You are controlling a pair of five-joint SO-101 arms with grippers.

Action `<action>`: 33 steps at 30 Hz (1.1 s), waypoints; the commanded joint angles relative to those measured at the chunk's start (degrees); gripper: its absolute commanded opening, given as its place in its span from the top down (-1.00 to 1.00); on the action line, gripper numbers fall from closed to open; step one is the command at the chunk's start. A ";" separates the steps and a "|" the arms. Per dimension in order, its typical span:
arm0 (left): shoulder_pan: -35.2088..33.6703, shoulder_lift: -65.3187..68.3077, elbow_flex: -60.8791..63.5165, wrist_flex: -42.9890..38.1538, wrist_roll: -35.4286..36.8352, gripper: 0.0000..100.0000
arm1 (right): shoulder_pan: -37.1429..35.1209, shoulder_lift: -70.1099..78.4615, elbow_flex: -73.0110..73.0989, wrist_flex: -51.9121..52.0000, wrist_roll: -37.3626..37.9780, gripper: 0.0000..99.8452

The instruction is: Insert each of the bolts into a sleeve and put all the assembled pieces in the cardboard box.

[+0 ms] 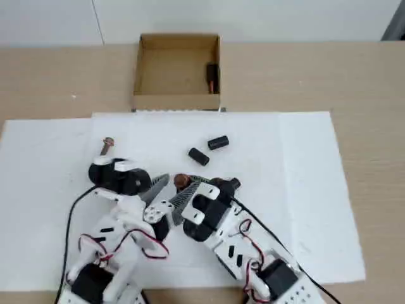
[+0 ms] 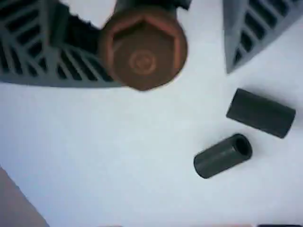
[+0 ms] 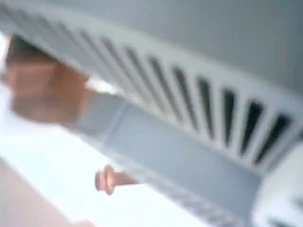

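1. The bolt is found between the two grippers over the white sheet. Its hexagonal head is turned toward the left wrist camera, so its long axis is judged to run away from the left arm.
2. The left gripper is seen released, with the bolt head set nearer one side.
3. The right gripper is pressed against the bolt; whether it is clenched on it cannot be told.
4. The nearer sleeve and the farther sleeve are laid just beyond the bolt, toward the cardboard box on the bench.
5. A second bolt is left beside the left arm.
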 commanded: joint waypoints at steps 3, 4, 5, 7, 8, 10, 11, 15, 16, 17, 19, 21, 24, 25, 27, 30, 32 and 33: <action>-1.41 0.18 -4.18 0.53 -1.67 0.56 | -0.31 -0.40 0.88 -2.59 0.35 0.99; -1.41 0.18 -4.70 0.53 -1.67 0.56 | -0.22 -0.40 0.88 -2.59 0.26 0.99; -1.41 0.18 -5.14 0.53 -1.67 0.56 | -0.22 -0.40 0.88 -2.59 0.18 0.99; -1.41 0.18 -6.20 0.53 -1.58 0.56 | -0.13 -0.40 0.88 -1.54 0.09 0.99; -1.49 0.09 -6.81 0.53 -1.58 0.56 | -0.13 -0.40 0.88 -0.75 0.00 0.99; -1.76 0.09 -8.40 0.53 -1.58 0.56 | -0.04 -0.92 0.88 0.84 -0.09 0.99; -2.64 0.09 -9.27 0.53 -1.58 0.59 | 0.04 -0.92 0.88 1.01 -0.09 0.99; -6.86 0.09 -10.68 0.26 -1.85 0.86 | 0.40 -0.92 0.88 1.27 -0.09 0.99; -8.44 0.09 -10.77 0.26 -2.73 0.95 | 1.01 -0.84 0.88 1.27 -0.26 0.99; -9.93 0.09 -10.77 0.44 -3.96 1.00 | 1.80 -0.84 0.88 1.27 -1.14 0.99; -13.80 0.09 -10.24 0.70 -7.03 0.97 | 4.44 -0.84 0.88 1.27 -3.43 0.99; -17.67 0.09 -9.01 1.41 -10.02 0.99 | 7.16 -0.75 0.88 1.27 -4.92 0.99; -21.54 0.09 -5.05 1.41 -14.42 0.99 | 10.42 -0.31 0.88 3.74 -5.27 0.99; -22.33 0.09 -3.56 1.49 -15.38 0.99 | 11.12 -0.31 0.88 6.02 -5.27 0.99; -22.77 0.09 -0.92 2.46 -17.32 0.99 | 12.18 -0.40 0.88 10.15 -5.54 0.99; -22.59 0.09 2.86 3.69 -19.96 0.99 | 14.02 -0.84 0.53 12.53 -9.76 0.99; -22.86 0.09 5.23 3.78 -21.01 0.99 | 14.29 -0.31 -0.62 13.05 -10.02 0.99; -22.86 0.09 6.29 3.78 -21.36 0.99 | 14.37 -0.31 -1.23 13.05 -9.85 0.99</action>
